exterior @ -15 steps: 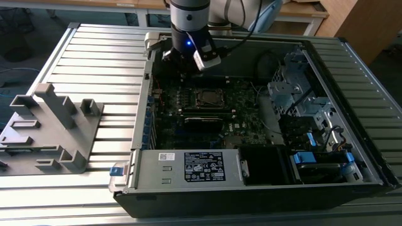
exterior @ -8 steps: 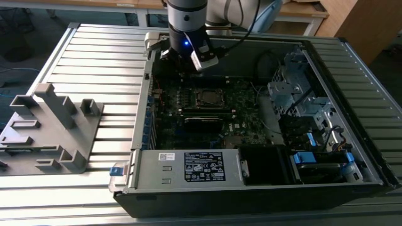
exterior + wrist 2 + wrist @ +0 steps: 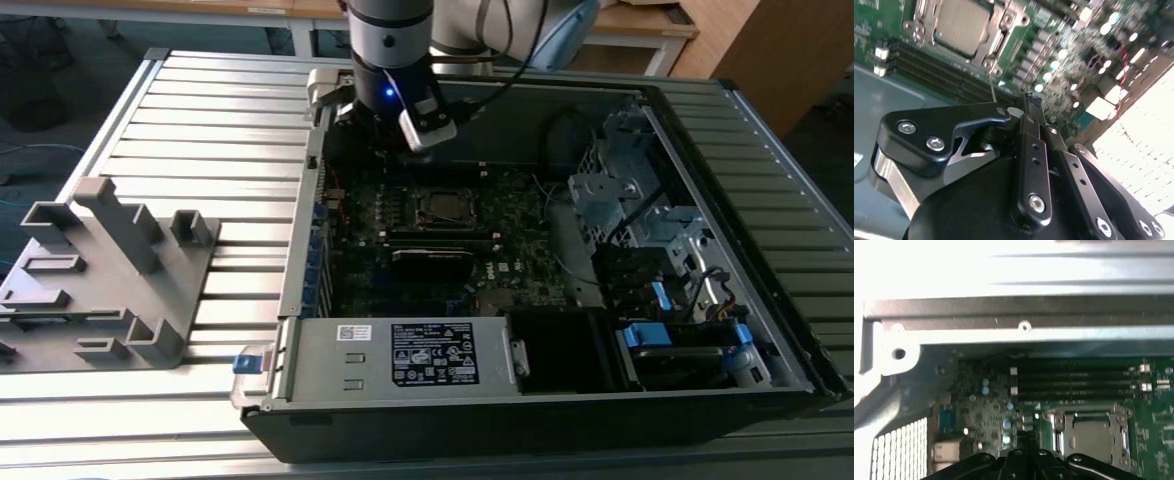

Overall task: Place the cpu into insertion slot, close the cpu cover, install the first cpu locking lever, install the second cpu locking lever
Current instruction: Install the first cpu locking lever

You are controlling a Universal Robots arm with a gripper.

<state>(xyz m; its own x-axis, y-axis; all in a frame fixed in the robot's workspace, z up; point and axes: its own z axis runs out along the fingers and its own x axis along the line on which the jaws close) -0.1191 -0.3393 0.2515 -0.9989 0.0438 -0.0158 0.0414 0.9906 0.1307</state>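
Inside the open computer case (image 3: 287, 290), the cpu (image 3: 961, 27) sits in the insertion slot (image 3: 445, 205) mid-motherboard, the cpu cover (image 3: 998, 40) down around it. Beyond, near the case's far edge, the gripper (image 3: 1030, 100) hovers, fingers pinched together, empty.

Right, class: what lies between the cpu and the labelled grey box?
In the exterior view, a long black bar-shaped module lies between the cpu and the grey box.

- A silver table of ribbed metal slats (image 3: 200, 110) carries everything here.
- An open black-and-grey desktop computer case (image 3: 534, 425) lies on its side on the slats.
- A grey plastic fixture with upright blocks (image 3: 107, 270) sits apart from the case, towards the exterior view's left.
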